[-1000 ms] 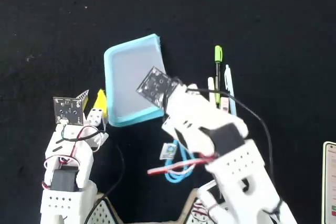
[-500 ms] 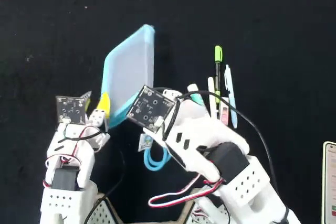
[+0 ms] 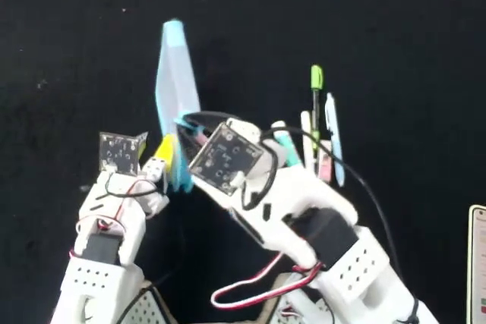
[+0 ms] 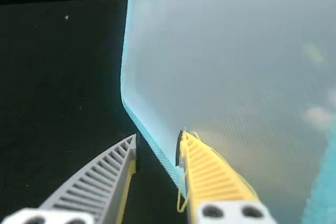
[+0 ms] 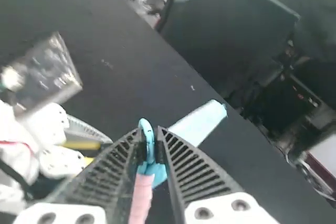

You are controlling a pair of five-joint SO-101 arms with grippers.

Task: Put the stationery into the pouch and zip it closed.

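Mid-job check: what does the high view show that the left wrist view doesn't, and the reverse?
High view only: the pens lying on the table beside the right arm, and the right gripper shut on the pouch, which stands on edge. Left wrist view only: the pouch's edge running through the gap between the left gripper's open fingers. Both: the pouch and the left gripper next to it.

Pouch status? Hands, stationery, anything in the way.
Right hand shut on light-blue translucent plastic pouch, tipped up on edge. Left hand open astride its edge. Green-capped and white pens on table beside it, not in.
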